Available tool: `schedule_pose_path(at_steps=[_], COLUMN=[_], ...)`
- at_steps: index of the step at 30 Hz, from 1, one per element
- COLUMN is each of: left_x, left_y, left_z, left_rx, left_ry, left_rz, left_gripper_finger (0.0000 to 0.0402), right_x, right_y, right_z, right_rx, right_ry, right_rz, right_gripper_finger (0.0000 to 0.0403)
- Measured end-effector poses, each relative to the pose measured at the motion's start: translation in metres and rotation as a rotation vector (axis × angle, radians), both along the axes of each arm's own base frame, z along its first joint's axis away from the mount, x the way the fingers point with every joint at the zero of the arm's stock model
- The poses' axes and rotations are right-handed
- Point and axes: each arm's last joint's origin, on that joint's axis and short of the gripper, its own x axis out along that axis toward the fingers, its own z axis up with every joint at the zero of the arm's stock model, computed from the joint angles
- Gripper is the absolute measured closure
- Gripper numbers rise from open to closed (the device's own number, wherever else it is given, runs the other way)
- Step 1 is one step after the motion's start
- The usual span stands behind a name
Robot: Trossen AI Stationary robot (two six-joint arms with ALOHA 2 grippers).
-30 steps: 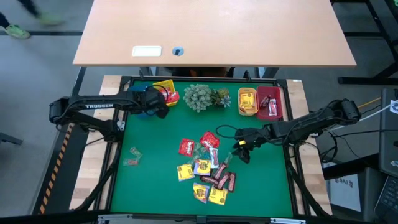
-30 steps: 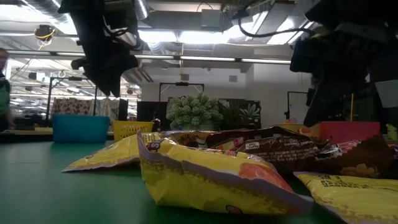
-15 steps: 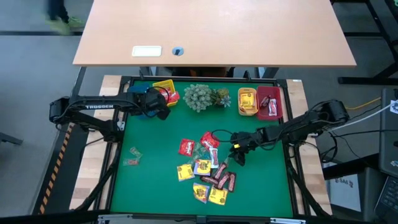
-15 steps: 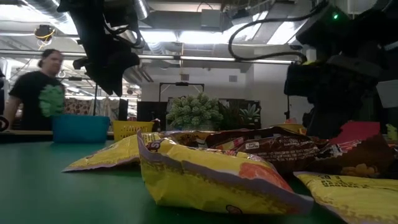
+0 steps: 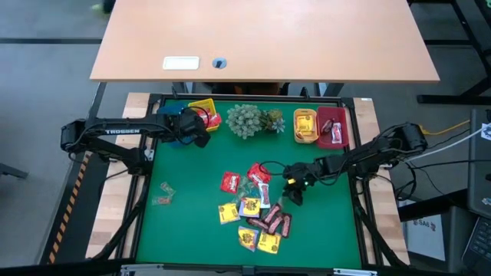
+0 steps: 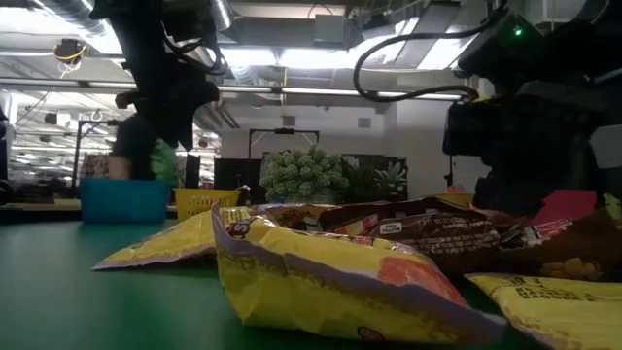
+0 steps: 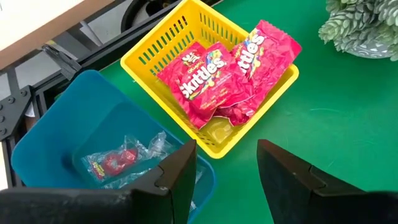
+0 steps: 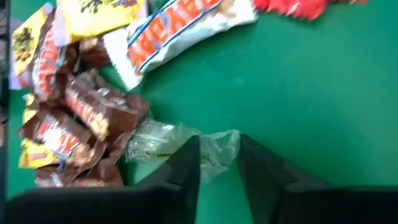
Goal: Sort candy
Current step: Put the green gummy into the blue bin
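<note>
The right tool (image 5: pixel 296 189) is down at the right side of the candy pile (image 5: pixel 255 207), which lies around the middle of the green bench (image 5: pixel 192 238). In the right wrist view its two fingers (image 8: pixel 184 163) straddle a clear crinkled wrapper (image 8: pixel 180 142) that lies flat on the bench just beside a clump of brown bars (image 8: pixel 81 121); the tips are close on either side of the wrapper, but whether they already pinch it cannot be told. A white-and-blue bar (image 8: pixel 177 28) lies a little farther off, and yellow packets (image 8: pixel 99 12) lie beyond the brown bars.

The left tool (image 5: pixel 198 132) hangs near the bench's far left corner with its fingers (image 7: pixel 180 174) spread and nothing between them, above the blue bin (image 7: pixel 68 143) and the yellow bin (image 7: pixel 161 46). The yellow bin holds red packets (image 7: pixel 217 74); the blue bin holds clear-wrapped sweets (image 7: pixel 121 158).

Along the far edge, a grey-green plant (image 5: pixel 247 119) stands between those bins and an orange bin (image 5: pixel 305 125) with a red bin (image 5: pixel 332 126) touching it, each with candy inside. Two pale wrappers (image 5: pixel 163 193) lie apart from the pile, near the bench's left edge.
</note>
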Motion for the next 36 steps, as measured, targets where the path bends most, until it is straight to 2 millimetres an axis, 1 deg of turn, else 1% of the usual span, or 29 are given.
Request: schedule_pose_path(at_steps=[5,6,7,11,13,15,17,21,24,29,36], left_x=[0.0,0.0,0.0,0.0,0.0,0.001,0.003,0.01,0.017,0.034,0.051], left_y=[0.0,0.0,0.0,0.0,0.0,0.0,-0.001,-0.004,-0.008,-0.019,-0.039], left_z=[0.0,0.0,0.0,0.0,0.0,0.0,0.001,0.003,0.006,0.015,0.029], left_rx=[0.0,0.0,0.0,0.0,0.0,0.0,-0.007,-0.02,-0.009,0.002,-0.001], left_ry=[0.0,0.0,0.0,0.0,0.0,-0.013,-0.042,-0.099,-0.143,-0.28,-0.471], left_rz=[0.0,0.0,0.0,0.0,0.0,0.004,0.005,-0.055,-0.126,-0.274,-0.451], left_gripper_finger=[0.0248,0.0248,0.0248,0.0248,0.0248,0.0248,0.0248,0.0248,0.0248,0.0248,0.0248], right_x=[-0.001,-0.001,-0.001,-0.001,0.001,0.004,0.007,0.013,0.018,0.029,0.046], right_y=[0.001,0.001,0.001,0.001,0.001,0.002,0.002,0.003,0.003,0.003,0.004], right_z=[0.0,0.0,0.0,0.0,0.001,0.004,0.009,0.019,0.027,0.046,0.082], right_rx=[0.017,0.021,0.022,0.021,0.021,0.022,0.016,-0.023,-0.076,-0.18,-0.287], right_ry=[0.007,0.008,0.008,0.008,0.009,-0.002,-0.003,0.022,0.04,0.042,-0.001], right_rz=[0.017,0.02,0.02,0.02,0.02,0.021,0.025,0.033,0.042,0.048,0.083], right_gripper_finger=[0.0386,0.0393,0.0396,0.0384,0.039,0.0398,0.0397,0.0397,0.04,0.0401,0.0401])
